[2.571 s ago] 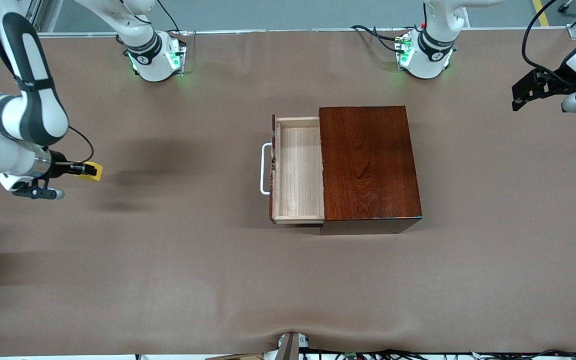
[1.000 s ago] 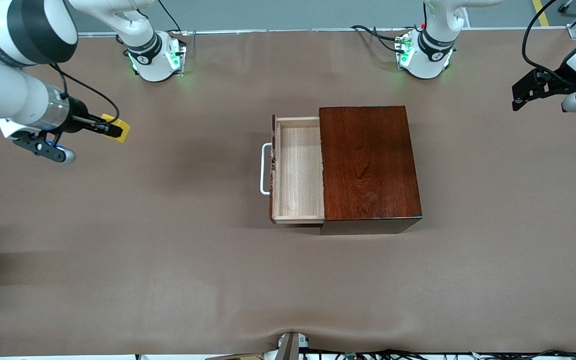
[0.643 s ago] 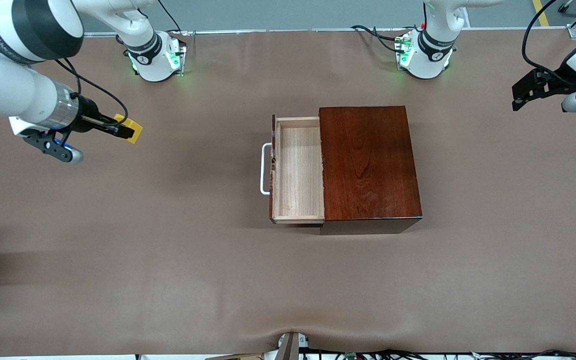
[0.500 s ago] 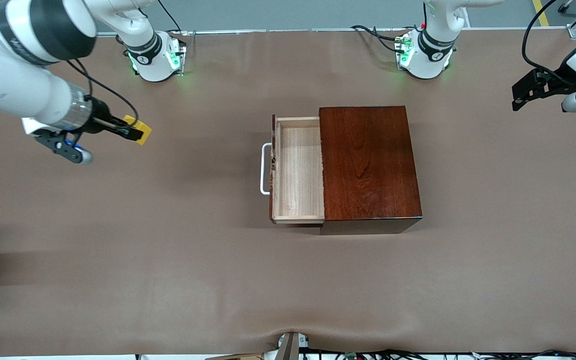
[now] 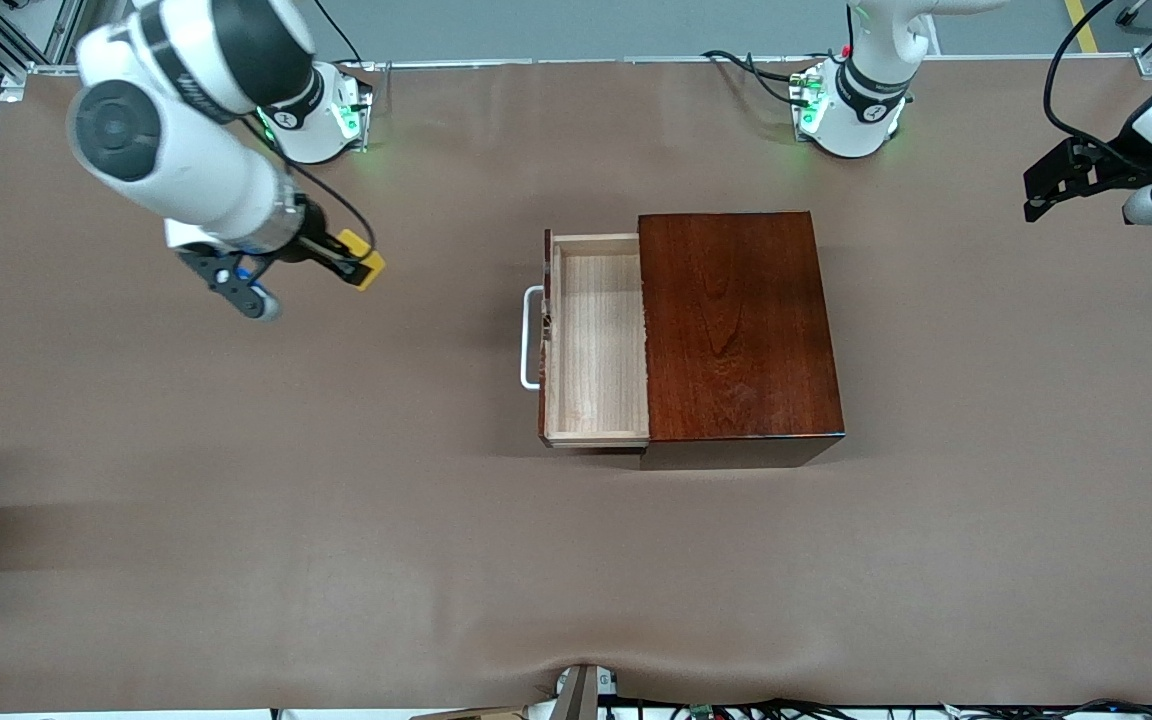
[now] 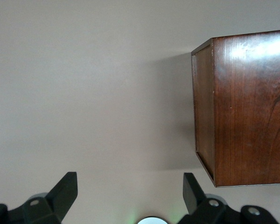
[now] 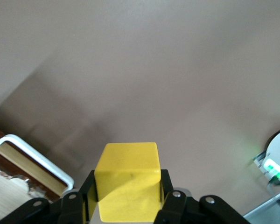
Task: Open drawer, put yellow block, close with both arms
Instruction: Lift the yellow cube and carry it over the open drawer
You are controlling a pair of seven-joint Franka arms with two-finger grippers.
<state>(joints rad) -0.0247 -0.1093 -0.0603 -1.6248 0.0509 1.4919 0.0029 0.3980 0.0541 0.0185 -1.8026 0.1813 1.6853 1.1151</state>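
Front: your right gripper (image 5: 354,264) has carried yellow block (image 5: 366,268) up off worktop (image 5: 336,560) toward drawer (image 5: 596,340); drawer open, empty, well ahead of jaws.
Right wrist: jaws clamped on block sides, handle (image 7: 35,158) coming into view. Placement next.
Left wrist: left gripper (image 6: 130,196) waits, jaws wide, beside box (image 6: 245,107).

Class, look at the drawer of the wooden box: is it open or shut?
Open: the drawer is pulled out of the wooden box, its pale lining empty.

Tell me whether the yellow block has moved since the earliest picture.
Yes. Held in the shut right gripper, the yellow block has travelled from the right arm's end of the table toward the open drawer, and is not yet over it.
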